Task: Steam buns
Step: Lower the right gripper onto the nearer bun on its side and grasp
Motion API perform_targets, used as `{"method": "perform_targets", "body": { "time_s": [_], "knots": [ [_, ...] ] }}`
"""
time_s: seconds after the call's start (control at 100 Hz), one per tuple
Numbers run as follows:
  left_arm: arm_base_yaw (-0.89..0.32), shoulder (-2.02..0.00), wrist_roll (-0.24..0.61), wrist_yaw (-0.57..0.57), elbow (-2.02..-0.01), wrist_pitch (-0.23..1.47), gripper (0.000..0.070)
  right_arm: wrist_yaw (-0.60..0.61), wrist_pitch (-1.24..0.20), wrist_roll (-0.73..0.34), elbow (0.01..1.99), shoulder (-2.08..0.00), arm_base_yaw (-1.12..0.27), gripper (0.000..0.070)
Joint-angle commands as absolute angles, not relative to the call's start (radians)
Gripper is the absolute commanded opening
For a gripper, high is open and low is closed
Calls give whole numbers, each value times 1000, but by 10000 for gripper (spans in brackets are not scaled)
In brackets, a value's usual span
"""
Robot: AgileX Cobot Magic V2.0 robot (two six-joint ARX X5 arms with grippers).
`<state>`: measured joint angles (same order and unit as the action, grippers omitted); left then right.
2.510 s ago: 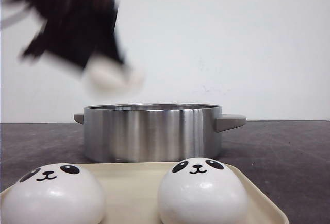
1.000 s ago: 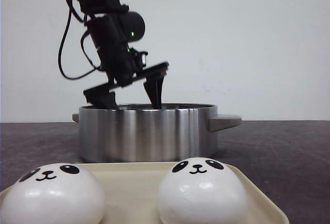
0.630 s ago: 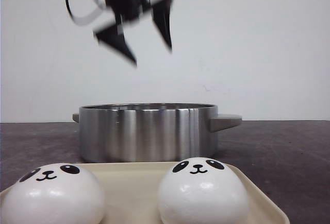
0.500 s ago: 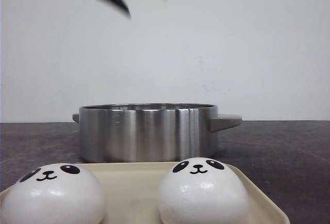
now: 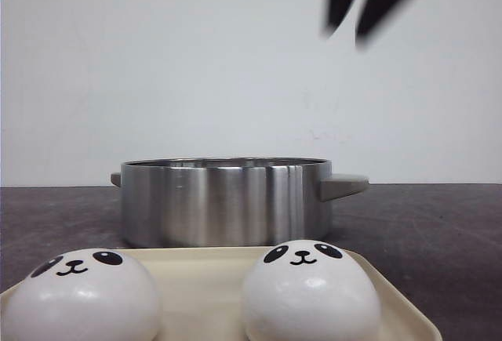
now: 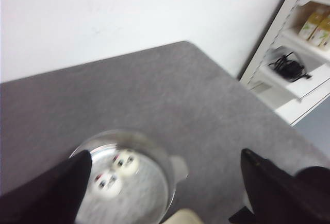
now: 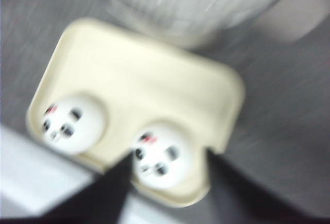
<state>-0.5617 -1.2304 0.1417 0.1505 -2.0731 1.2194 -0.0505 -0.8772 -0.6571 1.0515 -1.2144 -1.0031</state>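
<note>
The right gripper is hanging released above the cream tray, its 2 fingers straddling 1 panda bun; another bun is lying off to one side of it. The left gripper is hovering empty with fingers spread wide, high over the steel pot, where 2 buns are sitting directly beneath it.

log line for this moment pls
buns in pot: two | buns on tray: two | left pincer: open, empty | right pincer: open, above tray bun
</note>
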Motion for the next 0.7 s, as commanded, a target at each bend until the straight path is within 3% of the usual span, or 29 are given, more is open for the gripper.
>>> {"method": "perform_targets", "body": {
  "time_s": [0.0, 0.29, 0.42, 0.62, 0.69],
  "knots": [
    [-570, -1225, 118, 123, -2094, 1241, 552, -11, -820, -750, 1015, -1234, -1018, 687],
    [-570, -1123, 116, 122, -2094, 1283, 552, 58, -785, -789, 963, -1356, -1056, 680],
    [-570, -1107, 117, 123, -2094, 1287, 552, 59, -771, -790, 963, -1423, -1066, 609],
    [-570, -1104, 116, 123, -2093, 1295, 552, 60, -759, -792, 963, -1494, -1085, 598],
    [-570, -1105, 117, 123, -2093, 1303, 552, 59, -759, -793, 963, -1512, -1091, 540]
  ]
}}
